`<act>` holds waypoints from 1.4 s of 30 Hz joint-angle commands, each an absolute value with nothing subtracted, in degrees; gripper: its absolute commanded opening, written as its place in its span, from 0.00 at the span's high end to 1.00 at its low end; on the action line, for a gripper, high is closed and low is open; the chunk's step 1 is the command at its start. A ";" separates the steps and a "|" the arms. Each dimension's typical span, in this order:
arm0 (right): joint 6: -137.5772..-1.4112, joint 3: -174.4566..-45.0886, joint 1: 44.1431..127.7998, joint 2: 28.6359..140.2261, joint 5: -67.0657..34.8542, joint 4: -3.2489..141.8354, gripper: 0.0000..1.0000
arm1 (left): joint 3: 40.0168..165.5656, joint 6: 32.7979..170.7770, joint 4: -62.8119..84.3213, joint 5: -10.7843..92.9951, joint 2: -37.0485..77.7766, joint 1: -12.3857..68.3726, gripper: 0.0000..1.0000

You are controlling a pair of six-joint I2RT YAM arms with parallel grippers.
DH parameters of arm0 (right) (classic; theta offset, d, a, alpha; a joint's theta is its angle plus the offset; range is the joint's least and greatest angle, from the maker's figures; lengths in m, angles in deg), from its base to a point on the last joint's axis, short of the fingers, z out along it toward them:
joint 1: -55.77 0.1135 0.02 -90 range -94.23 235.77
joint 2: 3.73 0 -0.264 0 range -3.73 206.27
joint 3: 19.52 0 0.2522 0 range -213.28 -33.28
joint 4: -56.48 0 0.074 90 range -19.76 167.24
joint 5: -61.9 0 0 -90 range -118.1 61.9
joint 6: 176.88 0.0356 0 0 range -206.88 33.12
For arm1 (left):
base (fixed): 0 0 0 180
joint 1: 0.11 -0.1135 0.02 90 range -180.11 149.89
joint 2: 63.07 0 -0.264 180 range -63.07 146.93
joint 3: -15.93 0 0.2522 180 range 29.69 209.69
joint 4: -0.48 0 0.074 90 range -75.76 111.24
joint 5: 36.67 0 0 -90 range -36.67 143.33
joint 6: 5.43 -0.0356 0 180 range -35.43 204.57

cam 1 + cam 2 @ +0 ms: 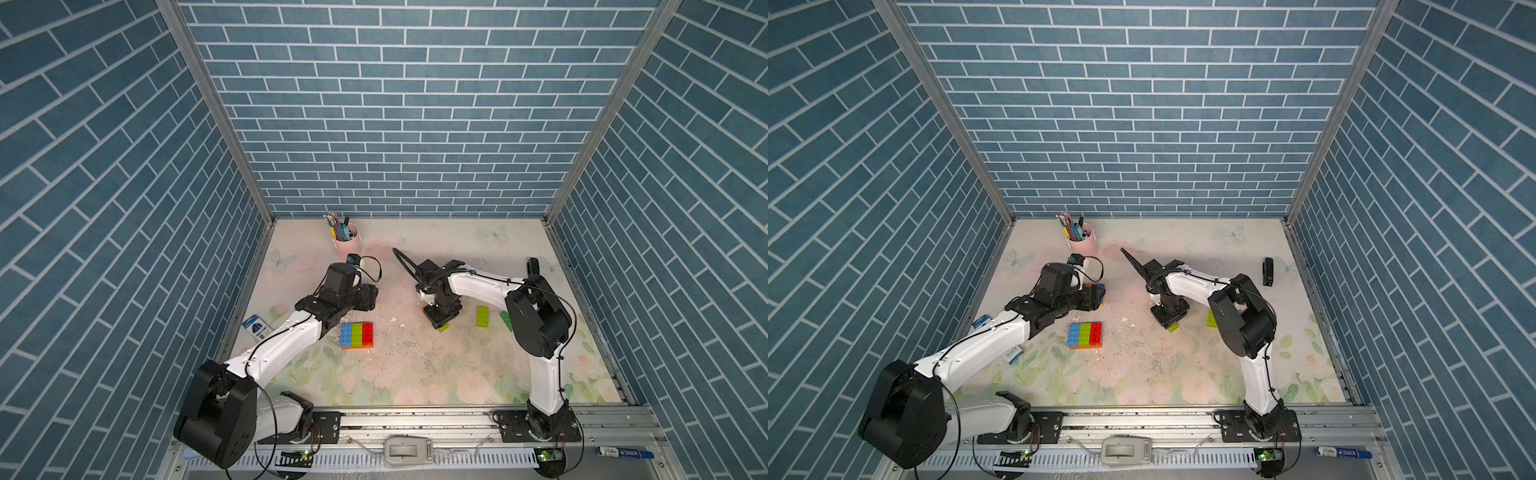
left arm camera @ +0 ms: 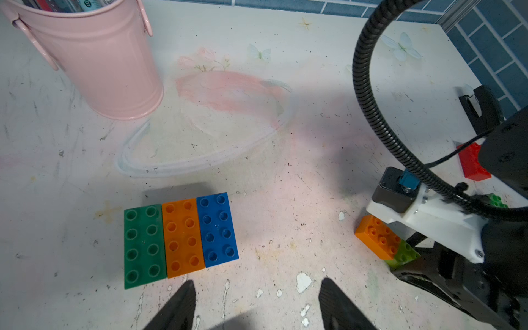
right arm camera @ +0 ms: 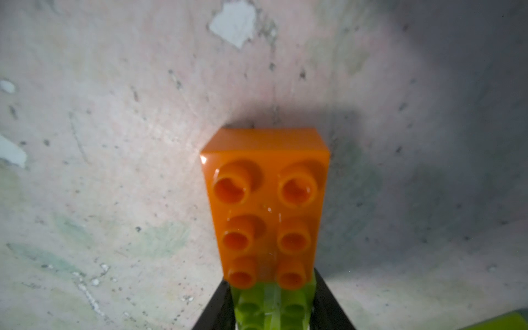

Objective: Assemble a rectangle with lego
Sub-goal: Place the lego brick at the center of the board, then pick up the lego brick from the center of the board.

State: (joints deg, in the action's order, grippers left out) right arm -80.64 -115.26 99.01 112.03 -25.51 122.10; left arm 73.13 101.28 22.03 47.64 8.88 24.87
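- Lego: orange brick (image 3: 265, 200) stacked offset on lime brick (image 3: 271, 311), mid-bench toward the right edge; blue-lime-red slab (image 1: 356, 334) lies nearer the left edge.
- Right fingers (image 3: 218, 305) flank the lime brick's long sides; gripping or merely beside, cannot tell.
- Left fingers (image 2: 183, 303): apart, empty.
- Handling, judged: light, rigid, slick; grasp across flat long sides.

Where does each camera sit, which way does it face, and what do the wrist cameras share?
Both top views: high over the front edge, looking down at the table, showing left arm and right arm.
Left wrist: behind the open left end effector, facing a three-brick row and pink cup.
Right wrist: close above the orange brick on the lime brick, own fingers flanking.
Shared: both wrist views show those two bricks.
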 commanded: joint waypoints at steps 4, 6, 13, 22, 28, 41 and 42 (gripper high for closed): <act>-78.98 -116.53 98.89 110.93 -23.47 123.13 0.42 | 72.66 101.27 21.04 47.12 7.71 24.41 0.30; -78.30 -116.42 98.31 108.94 -20.82 122.98 0.36 | 72.84 101.18 21.18 47.18 7.46 24.41 0.30; -75.61 -115.19 93.86 98.28 -17.73 124.76 0.28 | 73.71 101.06 21.62 47.18 6.82 24.40 0.29; -60.00 -103.04 77.71 88.81 -26.32 121.50 0.34 | 78.79 94.24 23.68 55.26 13.03 38.23 0.26; -55.67 -99.88 75.43 91.75 -23.88 117.58 0.33 | 83.82 93.06 22.92 58.51 23.91 51.62 0.24; -47.40 -95.88 77.40 95.37 -17.92 113.26 0.38 | 79.57 94.73 20.04 57.32 20.88 49.11 0.24; -46.75 -95.77 78.09 95.67 -16.81 112.58 0.39 | 79.24 94.84 19.88 57.21 20.49 48.74 0.24</act>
